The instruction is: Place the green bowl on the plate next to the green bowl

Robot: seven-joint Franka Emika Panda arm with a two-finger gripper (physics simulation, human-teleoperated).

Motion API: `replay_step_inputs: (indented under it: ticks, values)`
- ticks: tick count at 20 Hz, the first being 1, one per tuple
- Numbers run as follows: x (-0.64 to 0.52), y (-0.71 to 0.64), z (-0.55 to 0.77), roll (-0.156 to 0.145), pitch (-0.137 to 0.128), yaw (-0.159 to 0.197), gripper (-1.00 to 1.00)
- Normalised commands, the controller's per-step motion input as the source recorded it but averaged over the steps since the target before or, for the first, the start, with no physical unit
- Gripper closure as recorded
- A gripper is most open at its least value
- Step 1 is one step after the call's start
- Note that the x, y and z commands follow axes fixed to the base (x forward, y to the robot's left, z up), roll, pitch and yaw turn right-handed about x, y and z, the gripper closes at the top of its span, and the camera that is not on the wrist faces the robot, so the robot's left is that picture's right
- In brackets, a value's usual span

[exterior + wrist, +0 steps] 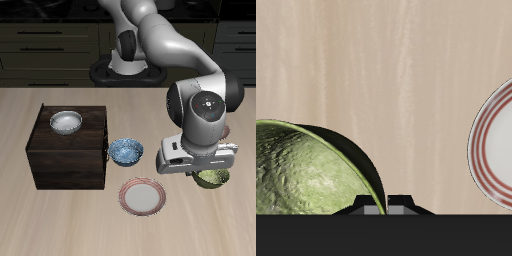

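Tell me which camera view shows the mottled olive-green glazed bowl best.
The wrist view. There the mottled olive-green glazed bowl fills a large area, with its rim and glaze texture clear, though it is cut off at the frame edge. In the exterior view most of it shows beneath the robot's grey two-finger gripper, which covers only its back edge.

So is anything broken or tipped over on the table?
Nothing looks broken or spilled. The green bowl sits upright under the pincer, the blue bowl and the plate lie flat on the table, and a white bowl rests on the dark wooden box.
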Motion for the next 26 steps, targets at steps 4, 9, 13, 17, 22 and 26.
replay_step_inputs:
  ticks: [4, 9, 13, 17, 22, 26]
  values:
    - [-0.05, -0.17, 0.37, 0.007, -0.067, -0.004, 1.0]
    - [-0.1, -0.11, 0.4, -0.002, -0.092, 0.021, 1.0]
    - [0.04, -0.22, 0.31, -0.025, -0.059, -0.02, 1.0]
    - [0.07, -0.27, 0.12, -0.018, -0.021, -0.004, 1.0]
    - [0.09, -0.26, 0.1, -0.042, -0.033, -0.001, 1.0]
    - [0.11, -0.41, 0.13, -0.039, -0.03, -0.024, 1.0]
